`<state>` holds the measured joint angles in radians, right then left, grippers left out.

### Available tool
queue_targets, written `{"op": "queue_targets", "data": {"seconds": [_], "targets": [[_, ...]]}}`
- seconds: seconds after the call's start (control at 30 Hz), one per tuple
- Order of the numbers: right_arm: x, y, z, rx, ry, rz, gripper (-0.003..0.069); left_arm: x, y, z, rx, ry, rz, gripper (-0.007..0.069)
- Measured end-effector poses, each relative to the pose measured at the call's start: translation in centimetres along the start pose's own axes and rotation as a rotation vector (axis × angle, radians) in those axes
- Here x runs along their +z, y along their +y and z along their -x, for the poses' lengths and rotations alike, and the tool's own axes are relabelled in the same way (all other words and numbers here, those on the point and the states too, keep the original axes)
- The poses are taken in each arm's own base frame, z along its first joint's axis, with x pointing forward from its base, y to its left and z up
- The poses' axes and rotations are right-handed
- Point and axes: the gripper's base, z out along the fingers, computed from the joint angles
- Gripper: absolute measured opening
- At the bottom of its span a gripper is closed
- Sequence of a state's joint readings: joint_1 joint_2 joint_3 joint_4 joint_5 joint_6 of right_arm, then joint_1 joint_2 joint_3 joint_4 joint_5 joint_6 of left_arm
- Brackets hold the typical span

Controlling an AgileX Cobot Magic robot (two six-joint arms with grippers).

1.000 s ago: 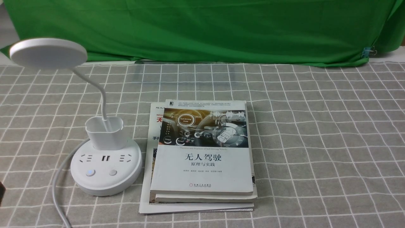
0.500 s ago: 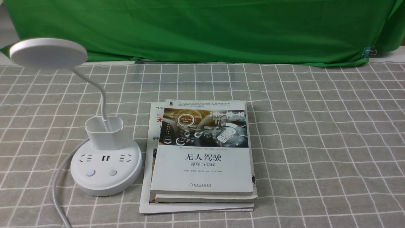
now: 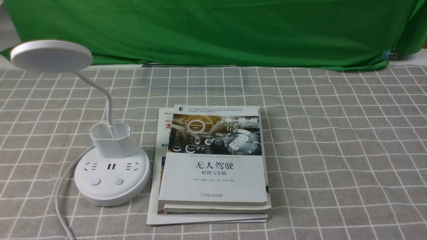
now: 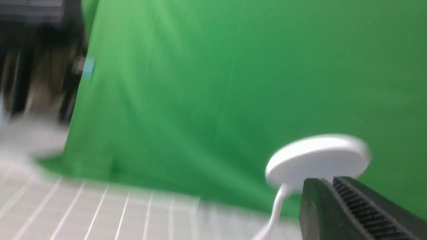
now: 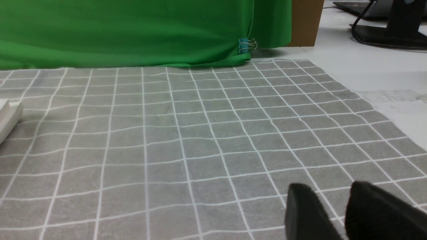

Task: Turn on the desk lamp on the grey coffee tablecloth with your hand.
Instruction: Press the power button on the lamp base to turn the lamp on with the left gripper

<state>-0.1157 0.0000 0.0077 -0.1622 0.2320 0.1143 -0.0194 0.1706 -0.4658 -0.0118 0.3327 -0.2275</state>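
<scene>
The white desk lamp (image 3: 111, 181) stands at the front left of the grey coffee tablecloth (image 3: 333, 150). Its disc head (image 3: 51, 56) is unlit, and two buttons (image 3: 95, 181) sit on the round base. Neither gripper shows in the front view. In the blurred left wrist view my left gripper (image 4: 328, 181) has its jaws together and empty, with the lamp head (image 4: 317, 156) beyond the tips. In the right wrist view my right gripper (image 5: 328, 191) is low over the tablecloth (image 5: 200, 133), its fingertips apart and empty.
A stack of books (image 3: 213, 160) lies right beside the lamp base. The lamp's white cable (image 3: 61, 200) runs off the front left. A green backdrop (image 3: 233, 30) hangs at the back, held by a clip (image 3: 387, 55). A book edge (image 5: 6, 116) shows in the right wrist view.
A dark bit of the left arm at the front view's left edge has gone from sight. The lamp and books have not moved.
</scene>
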Motion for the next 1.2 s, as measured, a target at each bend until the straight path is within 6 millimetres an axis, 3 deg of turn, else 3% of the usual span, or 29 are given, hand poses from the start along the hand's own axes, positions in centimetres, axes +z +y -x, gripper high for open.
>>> {"op": "queue_targets", "data": {"seconds": [0.03, 0.07, 0.2, 0.37, 0.43, 0.7, 0.93, 1.07, 1.2], "targets": [[0.0, 0.0, 0.0, 0.000, 0.000, 0.000, 0.0245, 0.2, 0.0, 0.0, 0.000, 0.008, 0.002, 0.0019], [0.0, 0.0, 0.0, 0.000, 0.000, 0.000, 0.0245, 1.3, 0.1, -0.6, 0.001, 0.185, 0.043, 0.0019], [0.0, 0.0, 0.0, 0.000, 0.000, 0.000, 0.0245, 3.9, 0.7, -2.9, 0.028, 0.480, 0.107, 0.0019], [0.0, 0.0, 0.0, 0.000, 0.000, 0.000, 0.0245, 6.6, 0.8, -4.2, -0.009, 0.601, 0.117, 0.0019], [0.0, 0.0, 0.0, 0.000, 0.000, 0.000, 0.0245, 8.4, 0.6, -5.5, -0.081, 0.689, 0.110, 0.0019], [0.0, 0.0, 0.0, 0.000, 0.000, 0.000, 0.0245, 13.7, -0.1, -9.5, -0.104, 0.984, -0.024, 0.0019], [0.0, 0.0, 0.0, 0.000, 0.000, 0.000, 0.0245, 17.0, -2.0, -11.6, 0.029, 1.130, -0.111, 0.0019], [0.0, 0.0, 0.0, 0.000, 0.000, 0.000, 0.0245, 18.6, -3.5, -12.6, 0.177, 1.169, -0.066, 0.0019], [0.0, 0.0, 0.0, 0.000, 0.000, 0.000, 0.0245, 19.6, -3.7, -13.9, 0.226, 1.178, -0.030, 0.0019]]}}
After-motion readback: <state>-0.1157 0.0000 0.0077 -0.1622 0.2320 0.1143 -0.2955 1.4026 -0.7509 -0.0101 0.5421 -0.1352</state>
